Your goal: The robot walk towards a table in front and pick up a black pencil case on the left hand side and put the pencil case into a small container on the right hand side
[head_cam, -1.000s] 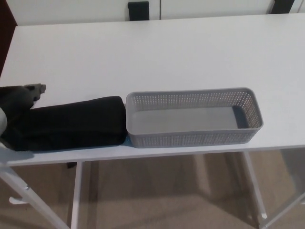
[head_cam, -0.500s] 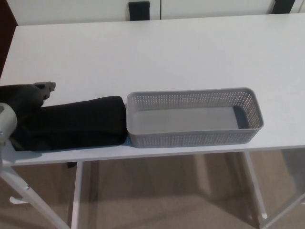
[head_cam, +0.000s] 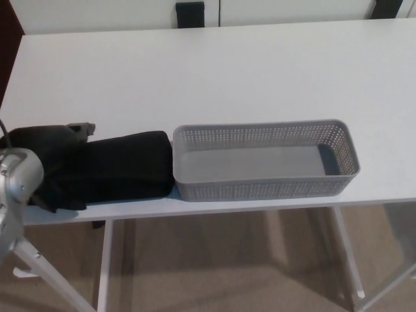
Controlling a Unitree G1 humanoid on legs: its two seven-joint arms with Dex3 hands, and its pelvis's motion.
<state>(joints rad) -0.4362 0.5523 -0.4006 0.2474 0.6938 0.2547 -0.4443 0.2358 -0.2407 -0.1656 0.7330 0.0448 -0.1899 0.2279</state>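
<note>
The black pencil case point(head_cam: 127, 168) lies flat near the front edge of the white table point(head_cam: 208, 78), on the left. Its right end touches the grey perforated container point(head_cam: 265, 190), which holds nothing. My left hand point(head_cam: 51, 151) comes in from the left and sits over the left end of the case, covering it. Black on black hides how the hand grips. My silver left wrist point(head_cam: 18, 179) shows at the picture's left edge. My right hand is out of the picture.
The table's front edge runs just below the case and the container. White table legs point(head_cam: 104, 266) and a beige floor show beneath. A white slanted bar point(head_cam: 45, 273) crosses the lower left corner. A dark object point(head_cam: 189, 12) stands beyond the table's far edge.
My left hand has moved to the right along the table and now covers more of the pencil case's left end. The case and the container have stayed in place.
</note>
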